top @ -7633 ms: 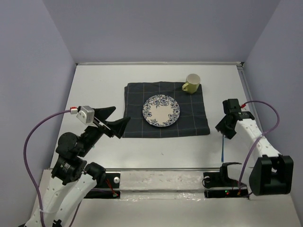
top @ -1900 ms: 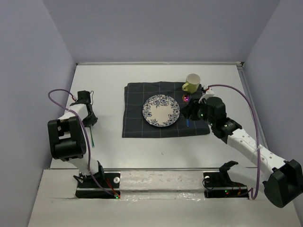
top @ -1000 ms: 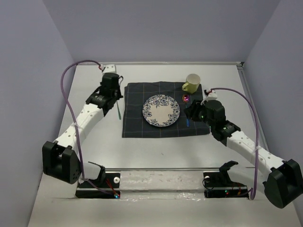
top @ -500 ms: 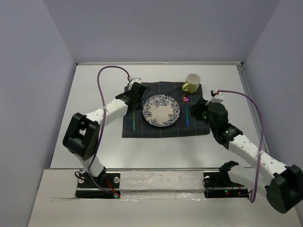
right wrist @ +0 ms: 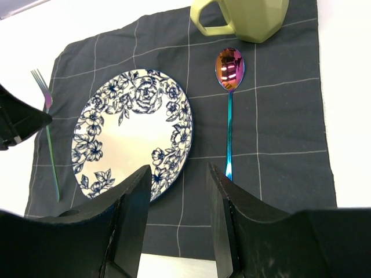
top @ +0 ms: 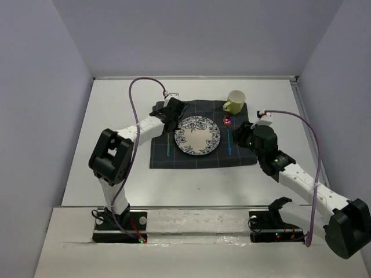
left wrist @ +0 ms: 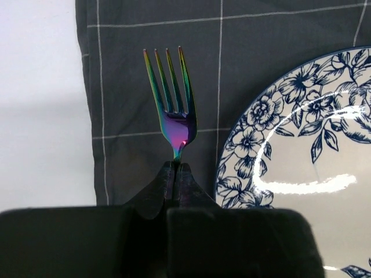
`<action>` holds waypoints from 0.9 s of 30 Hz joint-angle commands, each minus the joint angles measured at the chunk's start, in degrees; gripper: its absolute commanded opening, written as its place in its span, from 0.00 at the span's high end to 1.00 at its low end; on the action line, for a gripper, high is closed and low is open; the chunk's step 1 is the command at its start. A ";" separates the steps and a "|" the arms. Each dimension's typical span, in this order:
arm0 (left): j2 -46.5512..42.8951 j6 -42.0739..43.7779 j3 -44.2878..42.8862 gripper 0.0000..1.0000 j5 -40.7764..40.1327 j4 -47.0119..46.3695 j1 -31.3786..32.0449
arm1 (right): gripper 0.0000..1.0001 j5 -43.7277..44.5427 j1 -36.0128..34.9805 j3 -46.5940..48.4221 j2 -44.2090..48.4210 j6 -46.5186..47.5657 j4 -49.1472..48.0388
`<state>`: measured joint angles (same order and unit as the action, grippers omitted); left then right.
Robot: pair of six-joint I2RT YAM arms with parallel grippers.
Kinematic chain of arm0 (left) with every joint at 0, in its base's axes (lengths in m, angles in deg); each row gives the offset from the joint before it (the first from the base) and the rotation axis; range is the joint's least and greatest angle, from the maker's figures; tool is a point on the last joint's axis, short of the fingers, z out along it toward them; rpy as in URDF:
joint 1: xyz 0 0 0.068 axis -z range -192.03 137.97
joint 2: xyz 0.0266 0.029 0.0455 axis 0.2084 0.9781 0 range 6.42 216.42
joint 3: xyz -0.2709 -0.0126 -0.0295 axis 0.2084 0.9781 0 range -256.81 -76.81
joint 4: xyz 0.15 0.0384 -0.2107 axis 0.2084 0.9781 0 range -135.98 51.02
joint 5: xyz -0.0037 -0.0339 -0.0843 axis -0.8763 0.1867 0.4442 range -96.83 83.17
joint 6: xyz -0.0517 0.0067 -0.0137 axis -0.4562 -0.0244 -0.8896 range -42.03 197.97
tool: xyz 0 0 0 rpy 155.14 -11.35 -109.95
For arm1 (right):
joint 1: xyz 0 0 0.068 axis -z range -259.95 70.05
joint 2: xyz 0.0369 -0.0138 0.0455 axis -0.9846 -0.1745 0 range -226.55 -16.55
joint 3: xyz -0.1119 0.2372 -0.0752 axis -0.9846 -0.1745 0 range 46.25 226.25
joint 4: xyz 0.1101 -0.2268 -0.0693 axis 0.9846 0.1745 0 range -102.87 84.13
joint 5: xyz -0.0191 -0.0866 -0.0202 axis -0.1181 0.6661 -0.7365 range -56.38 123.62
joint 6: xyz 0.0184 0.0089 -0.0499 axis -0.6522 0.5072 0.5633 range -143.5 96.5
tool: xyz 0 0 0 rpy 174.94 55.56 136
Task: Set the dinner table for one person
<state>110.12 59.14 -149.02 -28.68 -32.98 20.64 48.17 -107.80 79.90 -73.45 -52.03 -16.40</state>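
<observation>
On the white dinner table (top: 116, 116) lies a dark checked cloth (top: 203, 156) with a blue-flowered plate (top: 197, 135) in its middle. An iridescent fork (left wrist: 171, 92) lies low on the cloth just left of the plate (left wrist: 301, 174), tines pointing away. My left gripper (left wrist: 175, 167) is shut on the fork's neck, and the left gripper (top: 170, 120) reaches in from the left. An iridescent spoon (right wrist: 229, 92) lies on the cloth right of the plate (right wrist: 130, 130). My right gripper (right wrist: 178, 171) hangs open and empty above the cloth's right part, apart from the spoon (top: 229, 139).
A pale green mug (top: 235, 102) stands at the cloth's far right corner, just beyond the spoon's bowl. The mug (right wrist: 243, 17) is upright with its handle to the left. Purple walls close in the table on three sides.
My left arm has swung right with the fork, from beside the cloth's left edge to over the cloth next to the plate. The right gripper has drawn back slightly from the spoon.
</observation>
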 commanded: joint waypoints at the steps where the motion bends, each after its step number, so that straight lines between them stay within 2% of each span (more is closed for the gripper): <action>1: 1.85 1.69 -3.73 1.00 -2.59 -0.34 0.21 | 0.52 0.31 -0.44 0.28 -0.31 -0.21 -3.50; 14: 2.74 4.59 -1.63 1.00 -4.96 -0.77 -1.29 | 0.52 0.13 -0.44 0.28 -0.66 -0.21 -3.50; 27: 5.81 5.12 -1.71 1.00 -2.15 -3.50 -1.82 | 0.52 0.13 -0.44 0.36 -1.37 -0.12 -3.59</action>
<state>115.89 63.53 -150.55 -30.62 -34.45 18.98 47.99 -107.80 79.90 -75.09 -52.03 -16.86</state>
